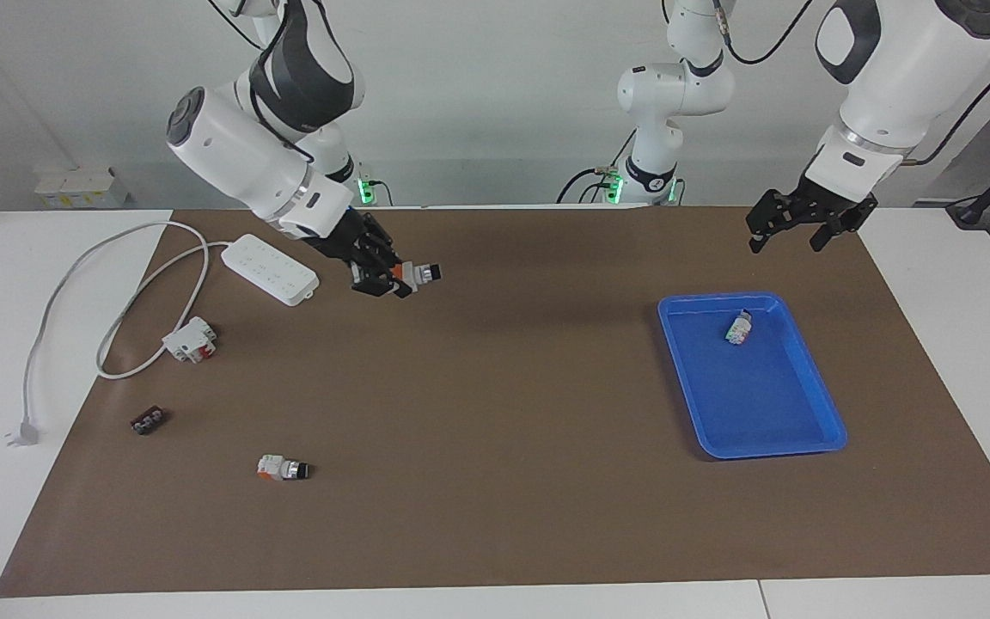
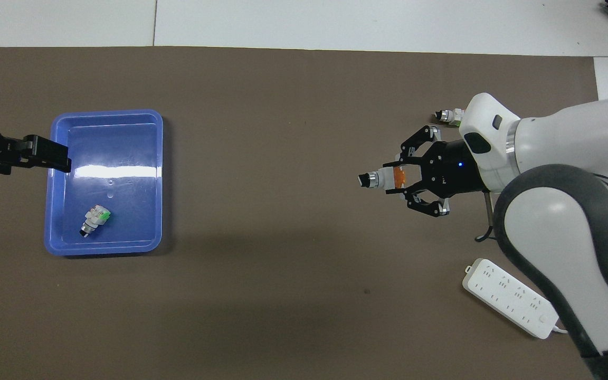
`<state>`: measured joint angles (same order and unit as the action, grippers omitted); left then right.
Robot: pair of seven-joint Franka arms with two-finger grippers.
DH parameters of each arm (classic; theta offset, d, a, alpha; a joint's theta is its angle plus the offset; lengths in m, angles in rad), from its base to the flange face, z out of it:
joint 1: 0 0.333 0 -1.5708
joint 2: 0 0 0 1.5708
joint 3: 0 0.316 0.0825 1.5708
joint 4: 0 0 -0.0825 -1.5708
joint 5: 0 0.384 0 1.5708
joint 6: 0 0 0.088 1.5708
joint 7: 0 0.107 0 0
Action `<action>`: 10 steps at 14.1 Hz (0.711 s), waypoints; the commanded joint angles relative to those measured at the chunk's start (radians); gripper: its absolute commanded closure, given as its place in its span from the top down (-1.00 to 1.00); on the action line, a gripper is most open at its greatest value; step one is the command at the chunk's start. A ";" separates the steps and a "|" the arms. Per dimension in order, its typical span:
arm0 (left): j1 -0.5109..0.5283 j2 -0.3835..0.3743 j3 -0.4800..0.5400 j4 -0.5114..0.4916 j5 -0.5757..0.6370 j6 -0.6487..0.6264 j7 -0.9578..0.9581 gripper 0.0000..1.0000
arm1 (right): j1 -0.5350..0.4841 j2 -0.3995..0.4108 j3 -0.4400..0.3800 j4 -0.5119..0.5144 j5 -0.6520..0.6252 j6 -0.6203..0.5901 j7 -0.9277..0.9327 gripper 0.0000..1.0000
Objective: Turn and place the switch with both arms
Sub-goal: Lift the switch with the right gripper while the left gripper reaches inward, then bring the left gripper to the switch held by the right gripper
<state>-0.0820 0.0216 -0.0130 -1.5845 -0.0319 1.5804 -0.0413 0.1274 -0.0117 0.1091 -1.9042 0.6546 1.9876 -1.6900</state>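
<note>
My right gripper (image 1: pixel 390 282) (image 2: pixel 398 178) is shut on the switch (image 1: pixel 420 272) (image 2: pixel 378 179) and holds it above the mat, beside the power strip. The switch lies level; its black knob points away from the gripper toward the left arm's end, and its orange block sits between the fingers. My left gripper (image 1: pixel 791 234) (image 2: pixel 50 154) is open and empty, raised over the edge of the blue tray (image 1: pixel 821 404) (image 2: pixel 159 174). A small white piece with green marks (image 1: pixel 738 327) (image 2: pixel 94 219) lies in the tray.
A near-twin switch (image 1: pixel 282 468) (image 2: pixel 449 115) lies on the mat, farther from the robots than my right gripper. A white power strip (image 1: pixel 276 268) (image 2: pixel 510 303) with its cable and plug (image 1: pixel 22 432), a white-and-red part (image 1: pixel 192 339) and a small dark block (image 1: pixel 149 420) lie at the right arm's end.
</note>
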 commanded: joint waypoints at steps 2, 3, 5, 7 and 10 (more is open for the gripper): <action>-0.024 -0.066 0.007 -0.113 -0.171 0.047 -0.003 1.00 | 0.053 -0.051 -0.002 -0.053 0.071 0.048 0.050 -1.00; -0.024 -0.095 0.007 -0.177 -0.260 0.099 -0.008 1.00 | 0.076 -0.057 -0.002 -0.053 0.079 0.066 0.085 -1.00; -0.086 -0.147 0.005 -0.299 -0.394 0.208 -0.070 1.00 | 0.119 -0.063 -0.002 -0.052 0.082 0.117 0.142 -1.00; -0.177 -0.170 0.005 -0.366 -0.509 0.304 -0.174 0.92 | 0.158 -0.063 -0.002 -0.053 0.092 0.160 0.179 -1.00; -0.222 -0.169 0.004 -0.388 -0.802 0.346 -0.201 0.71 | 0.178 -0.063 -0.002 -0.052 0.092 0.168 0.208 -1.00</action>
<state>-0.2866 -0.1060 -0.0255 -1.9199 -0.7081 1.8960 -0.2258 0.3038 -0.0479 0.1095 -1.9267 0.7218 2.1403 -1.4950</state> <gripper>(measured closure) 0.070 0.586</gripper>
